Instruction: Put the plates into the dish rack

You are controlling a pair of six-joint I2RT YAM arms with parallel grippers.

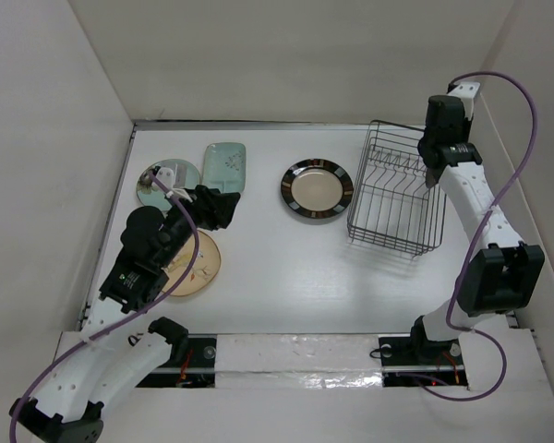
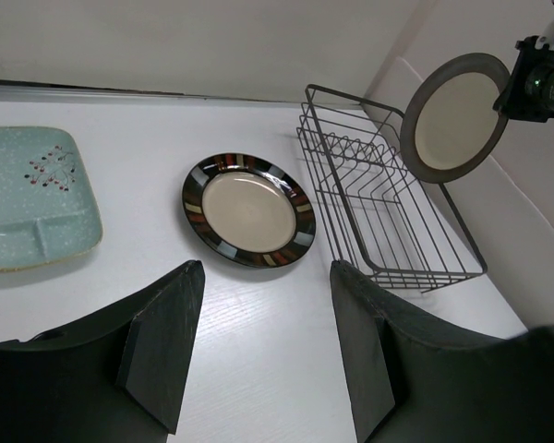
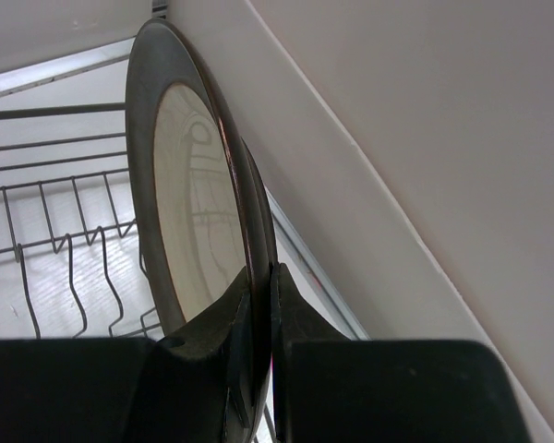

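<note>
Grey-brown-rimmed round cream plate (image 2: 454, 115) is pinched upright by the closed right end effector (image 3: 258, 295) above the black wire dish rack (image 1: 395, 198) | step: racking | next: edge to be lowered squarely into the rack | left end effector (image 2: 263, 323) open, empty, well apart from the rack

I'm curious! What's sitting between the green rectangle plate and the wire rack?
The black-rimmed cream plate lies flat between them, touching neither; the top view shows it best.

The top view looks down from above the near edge over the whole tabletop (image 1: 286, 272). The left wrist view faces far-right, low, sharing the dish rack (image 2: 388, 210) with the close-up right wrist view.
</note>
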